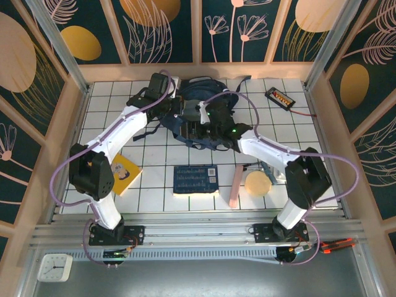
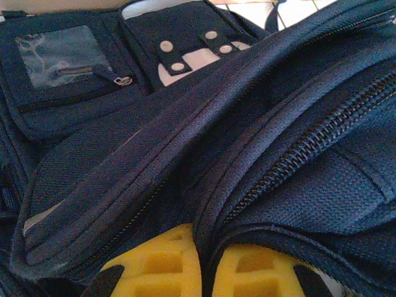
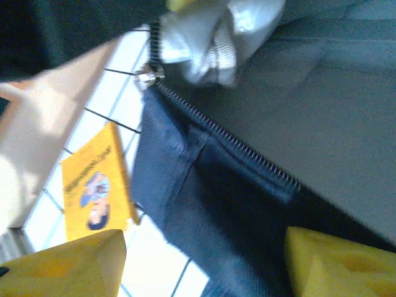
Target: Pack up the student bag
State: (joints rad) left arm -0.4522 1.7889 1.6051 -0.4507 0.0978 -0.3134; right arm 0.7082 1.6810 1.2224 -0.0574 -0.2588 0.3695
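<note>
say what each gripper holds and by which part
The left gripper pinches the backpack by a fabric fold beside its zipper; right gripper open, holding nothing.

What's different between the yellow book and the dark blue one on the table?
The yellow book is smaller and lies askew on the table; the dark blue book is bigger and lies square to its grid lines. Both lie flat, outside the student bag.
</note>
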